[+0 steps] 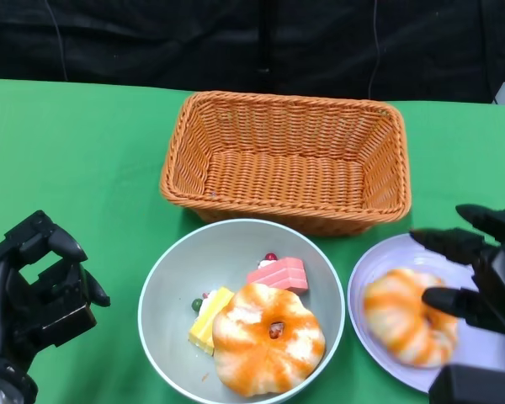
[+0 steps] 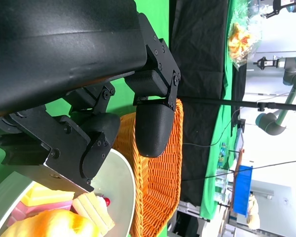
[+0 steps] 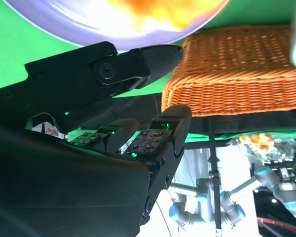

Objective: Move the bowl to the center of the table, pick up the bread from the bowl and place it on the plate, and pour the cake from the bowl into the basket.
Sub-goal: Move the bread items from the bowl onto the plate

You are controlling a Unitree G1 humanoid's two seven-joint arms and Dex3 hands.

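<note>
The right hand's fingers (image 1: 454, 244) are spread wide and hold nothing; they reach out over the plate (image 1: 379, 261) at the lower right of the head view, the upper ones above its far rim and a lower one just beside the bread (image 1: 404, 324) that lies on the plate, though whether it touches the bread cannot be told. The right hand (image 1: 480, 269) itself hovers over the plate's right side, and its wrist view shows the same parted fingers (image 3: 153, 59) with the plate's rim (image 3: 89, 29) and the basket (image 3: 232, 74) beyond them. The left hand's fingers (image 1: 55, 244) are curled in loosely with nothing between them, and the left hand (image 1: 34, 290) sits at the lower left over the green surface (image 1: 76, 151), apart from the bowl (image 1: 181, 278). In the left wrist view the fingers (image 2: 153, 128) point toward the bowl's rim (image 2: 126, 192) and the basket's wall (image 2: 163, 173). There is one bowl, near the middle of the surface just in front of the basket, and it holds one round orange-and-white bread (image 1: 268, 337) and two pieces of cake: a pink one (image 1: 279, 274) and a yellow one (image 1: 210, 318). There is one plate, to the right of the bowl and close beside it, carrying one bread. There is one woven basket (image 1: 286, 160), with nothing in it.
</note>
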